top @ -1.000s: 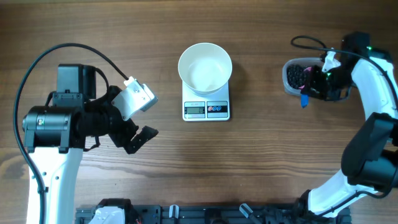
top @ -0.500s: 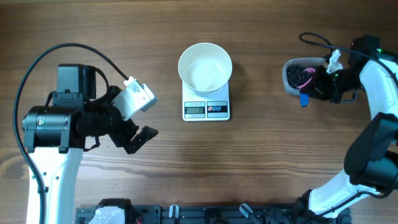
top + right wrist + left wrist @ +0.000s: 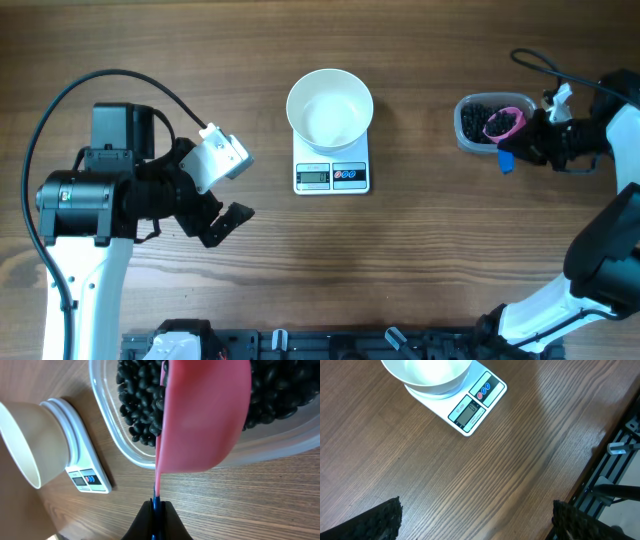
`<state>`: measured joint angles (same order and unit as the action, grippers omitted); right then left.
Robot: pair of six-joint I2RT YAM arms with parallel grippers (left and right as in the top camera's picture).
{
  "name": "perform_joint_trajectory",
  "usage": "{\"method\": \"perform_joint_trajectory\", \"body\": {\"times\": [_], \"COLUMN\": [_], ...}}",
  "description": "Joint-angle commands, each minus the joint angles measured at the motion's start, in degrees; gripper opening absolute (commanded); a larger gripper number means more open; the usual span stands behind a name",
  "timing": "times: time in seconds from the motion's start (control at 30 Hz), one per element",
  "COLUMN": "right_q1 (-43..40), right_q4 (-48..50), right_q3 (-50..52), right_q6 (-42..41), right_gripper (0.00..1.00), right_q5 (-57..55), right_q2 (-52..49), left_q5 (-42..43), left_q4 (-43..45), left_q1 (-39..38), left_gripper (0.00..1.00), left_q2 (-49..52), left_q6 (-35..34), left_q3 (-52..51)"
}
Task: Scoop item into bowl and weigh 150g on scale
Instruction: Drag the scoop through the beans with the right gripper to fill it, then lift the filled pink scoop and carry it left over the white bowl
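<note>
The right gripper (image 3: 156,510) has drawn rightward, scoop (image 3: 200,415) over the beans (image 3: 140,405).

Showing white shells over black cylindrical joint housings on left arm (image 3: 75,205), 9 o'clock overhead. Trailing looped black cable (image 3: 110,74) above. Carrying white boxy camera block (image 3: 220,157) at wrist. Wearing knurled black pads on left fingers (image 3: 382,520). Repeating white links and black joint on right arm (image 3: 603,240), 4 o'clock, with thin black cable (image 3: 530,60) at 2 o'clock. Ending in plain black right fingers (image 3: 142,522).
</note>
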<state>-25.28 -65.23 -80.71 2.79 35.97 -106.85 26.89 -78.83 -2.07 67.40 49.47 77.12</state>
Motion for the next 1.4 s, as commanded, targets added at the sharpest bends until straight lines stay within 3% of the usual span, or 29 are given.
{"method": "perform_joint_trajectory", "body": {"times": [0.0,0.4,0.93,1.37], "right_q1": [-1.6,-6.7,-6.5,8.0], "right_q4": [-0.6,-2.2,-8.6,-6.6], "right_q3": [0.9,0.9,0.9,0.7], "right_q6": [3.7,7.0,18.2,18.1], "right_gripper": [0.04,0.04,0.04,0.04], "right_q5": [5.1,14.7,26.5,28.7], "right_q2": [-1.3,-1.3,-1.3,-1.3], "left_q5": [0.5,0.5,0.5,0.5], "left_q4": [0.1,0.1,0.1,0.1], "left_q1": [0.5,0.5,0.5,0.5], "left_gripper": [1.00,1.00,1.00,1.00], "left_q2": [-0.7,-0.7,-0.7,-0.7], "left_q6": [1.3,1.3,1.3,1.3], "left_q3": [1.1,1.1,1.1,1.1]}}
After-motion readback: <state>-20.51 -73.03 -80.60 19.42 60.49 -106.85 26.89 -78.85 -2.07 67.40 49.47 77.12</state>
